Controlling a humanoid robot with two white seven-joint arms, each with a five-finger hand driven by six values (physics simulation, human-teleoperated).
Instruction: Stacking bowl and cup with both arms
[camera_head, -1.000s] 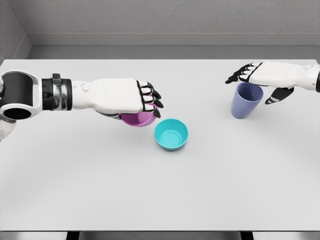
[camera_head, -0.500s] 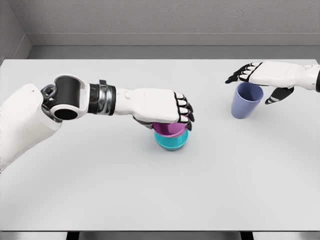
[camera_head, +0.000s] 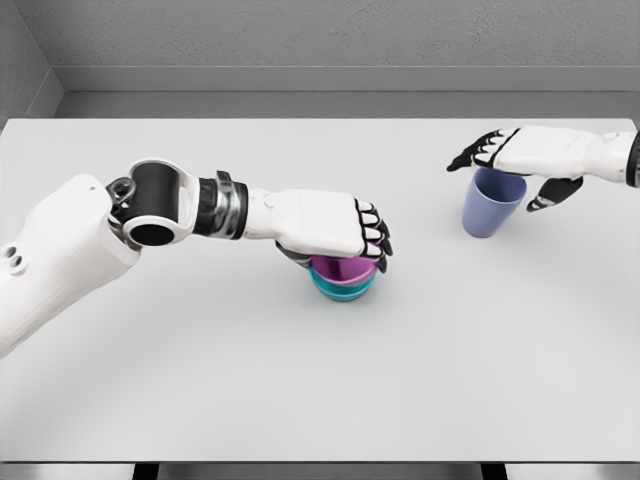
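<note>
A magenta bowl (camera_head: 342, 270) sits nested inside a teal bowl (camera_head: 343, 289) near the middle of the white table (camera_head: 320, 380). My left hand (camera_head: 345, 240) lies over the magenta bowl with its fingers curled on the rim. At the far right stands a lavender cup (camera_head: 491, 202), upright. My right hand (camera_head: 505, 158) hovers over the cup's mouth with fingers spread, thumb (camera_head: 545, 198) hanging down beside the cup, not gripping it.
A grey wall (camera_head: 320, 40) runs along the table's far edge. My left forearm and elbow (camera_head: 150, 205) stretch across the left half of the table.
My left hand carried the magenta bowl to the right and lowered it into the teal bowl. The right hand has barely moved above the cup.
</note>
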